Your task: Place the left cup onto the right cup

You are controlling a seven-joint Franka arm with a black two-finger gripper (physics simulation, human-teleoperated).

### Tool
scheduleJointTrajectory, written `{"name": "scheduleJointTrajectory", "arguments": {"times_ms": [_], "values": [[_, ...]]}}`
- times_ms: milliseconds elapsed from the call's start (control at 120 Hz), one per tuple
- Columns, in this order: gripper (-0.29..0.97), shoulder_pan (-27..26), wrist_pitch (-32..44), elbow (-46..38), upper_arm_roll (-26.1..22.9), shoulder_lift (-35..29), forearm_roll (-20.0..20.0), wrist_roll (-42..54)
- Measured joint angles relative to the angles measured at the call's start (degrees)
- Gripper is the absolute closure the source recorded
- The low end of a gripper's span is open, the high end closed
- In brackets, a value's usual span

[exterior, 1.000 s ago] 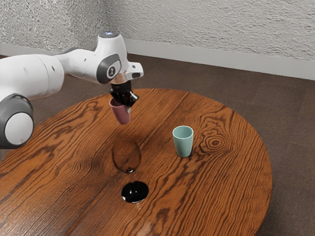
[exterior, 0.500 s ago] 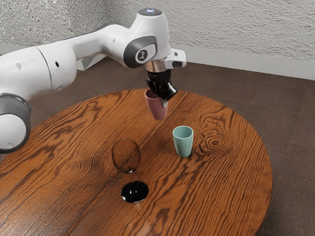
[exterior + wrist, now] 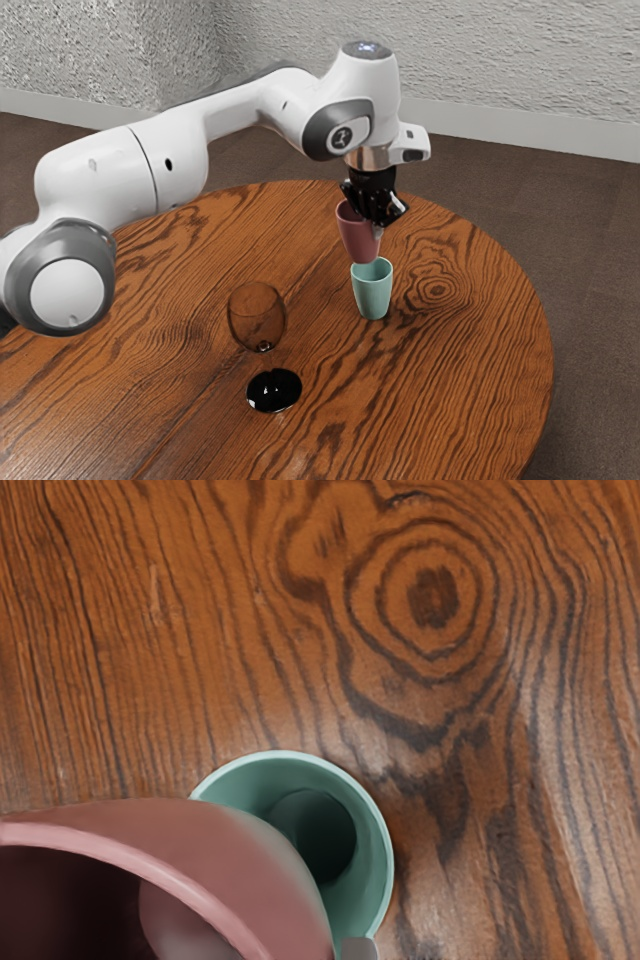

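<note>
Pink cup [image 3: 357,238] is hanging roughly upright in my gripper [image 3: 376,212], whose black fingers are clamping its rim from both sides. I am holding its base right at the mouth of the teal cup [image 3: 372,290] standing directly beneath the hand on the wooden table [image 3: 470,390]; whether they are touching, I cannot tell.

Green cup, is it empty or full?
Empty. The wrist view looks down into the green cup and its bottom is bare; the pink cup hangs above its rim.
</note>
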Motion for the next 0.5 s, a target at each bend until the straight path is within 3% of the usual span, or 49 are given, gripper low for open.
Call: {"name": "scheduleJointTrajectory", "arguments": {"times_ms": [500], "values": [[0.79, -0.9, -0.2, 0.8, -0.3, 1.9, 1.5, -4.4]]}}
